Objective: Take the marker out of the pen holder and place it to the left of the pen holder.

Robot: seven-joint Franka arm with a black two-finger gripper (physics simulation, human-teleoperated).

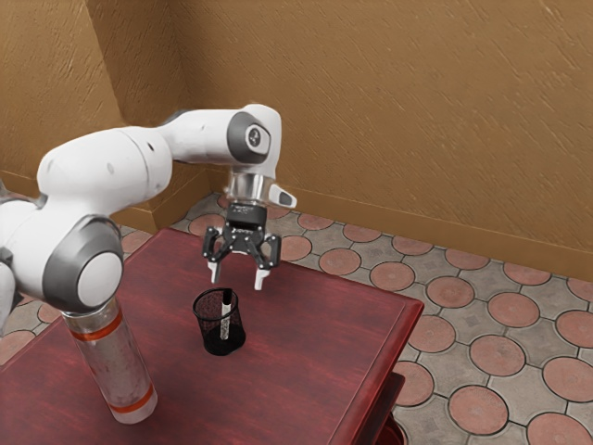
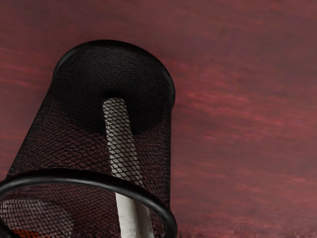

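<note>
My gripper [image 1: 240,273] is open above the table, its two fingertips apart with nothing between them, a little higher than the pen holder's rim and toward the wall side of it. The black mesh pen holder [image 1: 219,336] stands upright on the table. Inside it the white marker [image 1: 225,320] leans with its black end up near the rim. In the wrist view the pen holder [image 2: 89,177] has its round rim nearest the camera, and the marker's white body [image 2: 123,158] shows through the mesh; its upper end is cut off there.
The dark red table [image 1: 306,371] extends around the holder, with its edge [image 1: 375,375] toward the exterior view's right. A metal cylinder with orange bands [image 1: 116,366] stands at the exterior view's left of the holder, below the arm. Behind the table rises a tan wall [image 1: 389,120].
</note>
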